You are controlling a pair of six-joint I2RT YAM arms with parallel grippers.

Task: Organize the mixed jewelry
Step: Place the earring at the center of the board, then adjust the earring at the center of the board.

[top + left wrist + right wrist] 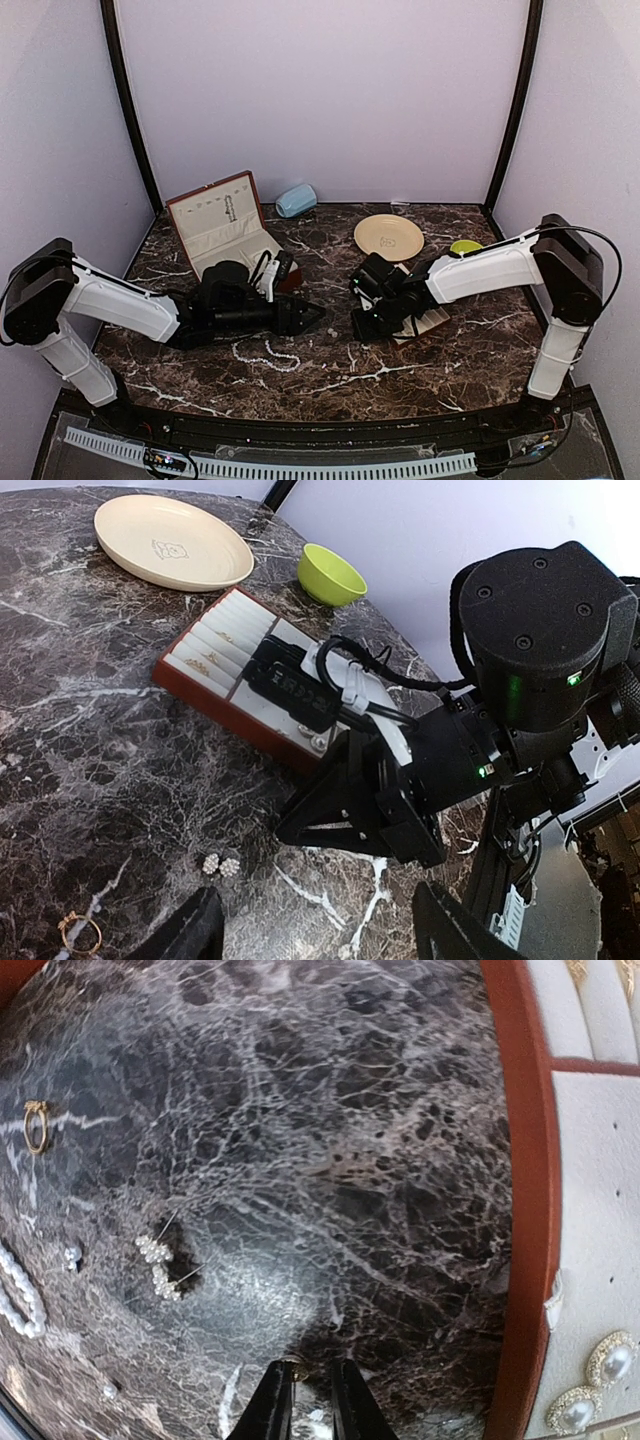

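Top camera: the pearl strand (265, 355) lies on the marble table (440, 370), well left of the slotted tray (432, 322). My left gripper (312, 318) hangs between strand and tray; my right gripper (362, 325) is just beside the tray's left edge.

Left wrist: the left gripper (320, 942) is spread wide and empty. Two cluster earrings (221, 865) and a gold ring (80, 932) lie loose, clear of the tray.

Right wrist: the right gripper (310, 1400) has its tips a sliver apart, with a tiny gilt piece (297, 1364) at them near the tray's rim. I can't tell whether it is gripped or let go. The cluster earrings lie farther from the tray.
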